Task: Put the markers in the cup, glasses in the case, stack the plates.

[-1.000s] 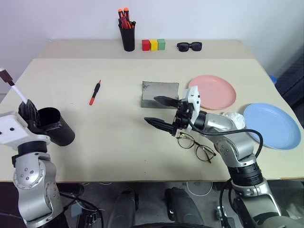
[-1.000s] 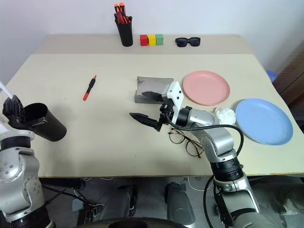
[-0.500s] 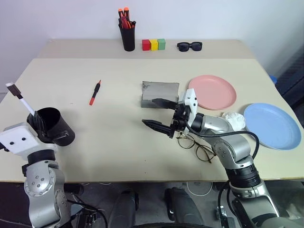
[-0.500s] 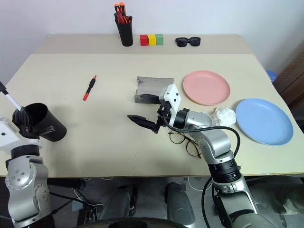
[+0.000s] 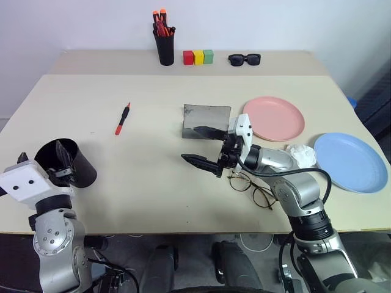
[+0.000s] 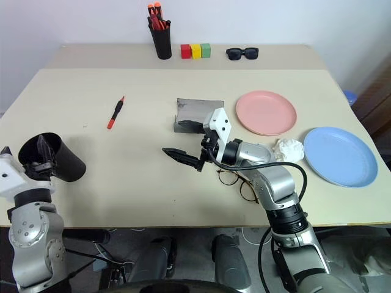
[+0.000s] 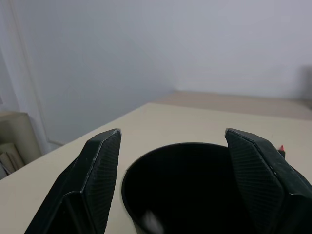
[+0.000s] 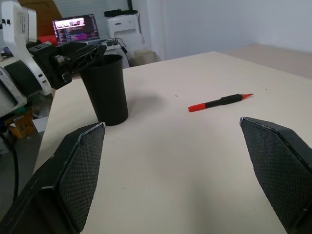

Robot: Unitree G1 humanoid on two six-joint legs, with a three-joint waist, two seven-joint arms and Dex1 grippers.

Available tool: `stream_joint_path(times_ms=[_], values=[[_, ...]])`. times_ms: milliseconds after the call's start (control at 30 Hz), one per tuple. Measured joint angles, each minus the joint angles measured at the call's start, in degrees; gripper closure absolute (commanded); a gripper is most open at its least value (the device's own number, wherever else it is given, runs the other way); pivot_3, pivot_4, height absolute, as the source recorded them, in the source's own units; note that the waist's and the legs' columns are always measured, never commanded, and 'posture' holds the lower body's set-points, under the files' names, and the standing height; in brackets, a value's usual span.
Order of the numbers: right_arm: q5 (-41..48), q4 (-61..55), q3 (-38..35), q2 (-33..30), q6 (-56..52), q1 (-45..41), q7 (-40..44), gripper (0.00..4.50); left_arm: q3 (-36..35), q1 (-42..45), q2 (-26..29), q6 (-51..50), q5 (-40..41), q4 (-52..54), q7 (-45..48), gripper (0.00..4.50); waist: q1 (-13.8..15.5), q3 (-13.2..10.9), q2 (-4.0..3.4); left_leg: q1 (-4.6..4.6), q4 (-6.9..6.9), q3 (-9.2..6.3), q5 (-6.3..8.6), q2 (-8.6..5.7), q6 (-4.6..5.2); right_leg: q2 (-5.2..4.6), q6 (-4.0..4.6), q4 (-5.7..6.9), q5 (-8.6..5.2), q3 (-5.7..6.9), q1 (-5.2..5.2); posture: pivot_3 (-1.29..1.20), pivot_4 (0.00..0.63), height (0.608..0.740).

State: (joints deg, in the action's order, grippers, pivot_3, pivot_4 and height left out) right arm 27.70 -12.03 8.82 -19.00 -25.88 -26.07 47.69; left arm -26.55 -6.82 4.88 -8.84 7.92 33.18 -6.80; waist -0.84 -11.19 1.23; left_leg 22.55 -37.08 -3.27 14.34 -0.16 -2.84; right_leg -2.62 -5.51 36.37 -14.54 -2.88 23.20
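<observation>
Over at the far left of the case (image 5: 206,119), the cup (image 5: 67,162) stands near the table (image 5: 153,183) edge with the left gripper (image 5: 59,160) poised over its mouth, fingers spread apart and holding nothing. Something pale sits down inside the cup in the left wrist view, probably the white marker, but I can't say for sure. Closer to the case, still on its left, the red marker (image 5: 122,119) lies loose on the table, so that one's not done yet. Right in front of the case the right gripper (image 5: 204,146) hangs level, jaws wide and empty, looks like it's just parked. The glasses (image 5: 252,188) lie just under that arm, below-right of the case. Right of the case is the pink plate (image 5: 275,118), then the blue plate (image 5: 349,162), well apart, unstacked.
</observation>
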Motion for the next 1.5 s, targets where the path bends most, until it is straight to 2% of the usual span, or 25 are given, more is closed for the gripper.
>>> stream_joint_path(times_ms=[133, 267, 400, 433, 467, 567, 700, 800, 967, 1233, 1333, 1500], values=[[0.0, 0.0, 0.1, 0.1, 0.0, 0.0, 0.0, 0.00, -0.2, 4.5, 2.4, -1.6, 0.6, 0.4, -0.5, 0.88, 0.0, 0.0, 0.00, 0.01, 0.00, 0.00, 0.00, 0.00, 0.00, 0.01, 0.00, -0.01, 0.01, 0.01, 0.00, 0.00, 0.150, 0.740], [-0.1, 0.0, 0.2, 0.1, 0.1, -0.1, 0.0, 0.00, -0.1, 13.9, 7.6, -6.7, 2.9, 2.1, -0.7, 0.88, 0.0, 0.0, 0.00, 0.03, -0.01, -0.03, 0.00, -0.01, 0.00, 0.04, -0.02, -0.01, 0.03, 0.04, -0.01, 0.00, 0.150, 0.740], [-0.1, 0.5, -0.2, 0.4, 0.1, -0.7, -0.3, 0.00, 3.6, 27.2, 14.9, -20.0, 5.2, 2.4, 0.7, 0.88, 0.0, 0.0, 0.00, 0.02, -0.02, -0.07, -0.01, -0.03, 0.00, 0.07, -0.18, 0.00, 0.11, 0.06, -0.03, 0.00, 0.150, 0.740], [-0.1, 0.8, -0.3, 0.7, 0.2, -1.0, -0.5, 0.00, 5.3, 30.9, 16.1, -25.3, 5.3, 1.4, 0.8, 0.33, 0.0, 0.0, -0.01, -0.01, -0.02, -0.07, -0.01, -0.05, 0.00, 0.06, -0.20, 0.00, 0.12, 0.06, -0.07, 0.00, 0.150, 0.740], [-0.1, 1.1, -0.5, 1.0, 0.2, -1.4, -0.8, 0.00, 6.9, 33.8, 16.7, -30.4, 5.2, -0.1, 0.6, 0.02, -0.2, 0.0, -0.01, -0.04, -0.01, -0.06, -0.01, -0.05, 0.00, 0.06, -0.22, 0.00, 0.13, 0.06, -0.08, 0.00, 0.150, 0.740], [-0.5, 1.9, -0.9, 1.5, 0.8, -1.7, -1.6, 0.00, 11.1, 40.5, 15.5, -46.2, 4.9, -8.4, -1.3, 0.02, -0.4, 0.0, -0.01, -0.03, 0.05, -0.09, 0.00, -0.05, 0.01, 0.07, -0.30, 0.02, 0.14, 0.07, -0.04, 0.00, 0.150, 0.740], [-1.0, 3.1, -1.1, 1.9, 1.2, -2.1, -2.4, 0.00, 15.0, 50.5, 11.2, -57.2, 2.4, -24.4, -4.9, 0.02, -0.3, -0.1, 0.04, 0.07, 0.11, -0.19, 0.00, -0.05, 0.01, 0.10, -0.31, 0.06, 0.14, 0.14, 0.08, 0.00, 0.150, 0.740], [-1.5, 3.2, -1.1, 2.0, 1.3, -2.1, -3.0, 0.00, 14.5, 56.2, 8.6, -57.7, 0.4, -36.0, -7.8, 0.02, -0.4, -0.1, 0.03, 0.08, 0.19, -0.14, 0.00, -0.05, 0.00, 0.04, -0.31, 0.06, 0.15, 0.12, 0.16, 0.00, 0.150, 0.740], [-1.7, 2.5, -1.4, 1.9, 1.3, -0.7, -4.2, 0.00, 11.8, 59.3, 8.7, -54.2, -1.3, -51.4, -9.8, 0.02, -0.3, -0.1, 0.03, 0.10, 0.40, -0.16, -0.01, -0.05, -0.02, 0.05, -0.30, 0.07, 0.15, 0.13, 0.29, 0.00, 0.150, 0.740], [-1.6, 0.3, -1.8, 1.5, 0.8, 1.3, -5.2, 0.00, 5.3, 62.2, 11.2, -46.2, -0.9, -65.8, -9.8, 0.02, 0.1, -0.1, 0.03, 0.23, 0.39, -0.16, -0.03, -0.11, -0.06, -0.06, -0.33, 0.02, 0.17, 0.15, 0.34, 0.00, 0.150, 0.740], [-1.6, -0.4, -1.8, 1.4, 0.5, 1.4, -5.3, 0.00, 4.4, 63.1, 11.3, -45.3, 0.4, -67.9, -8.4, 0.83, 0.1, -0.1, 0.03, 0.23, 0.36, -0.18, -0.04, -0.12, -0.09, -0.06, -0.34, 0.02, 0.17, 0.16, 0.31, 0.00, 0.150, 0.740], [-1.6, -0.7, -2.0, 1.2, 0.2, 1.6, -5.4, 0.00, 3.8, 63.6, 11.3, -45.3, 0.9, -68.8, -8.0, 3.47, 0.0, -0.1, 0.03, 0.22, 0.33, -0.17, -0.04, -0.11, -0.09, -0.05, -0.35, 0.04, 0.18, 0.16, 0.30, 0.00, 0.150, 0.740]])
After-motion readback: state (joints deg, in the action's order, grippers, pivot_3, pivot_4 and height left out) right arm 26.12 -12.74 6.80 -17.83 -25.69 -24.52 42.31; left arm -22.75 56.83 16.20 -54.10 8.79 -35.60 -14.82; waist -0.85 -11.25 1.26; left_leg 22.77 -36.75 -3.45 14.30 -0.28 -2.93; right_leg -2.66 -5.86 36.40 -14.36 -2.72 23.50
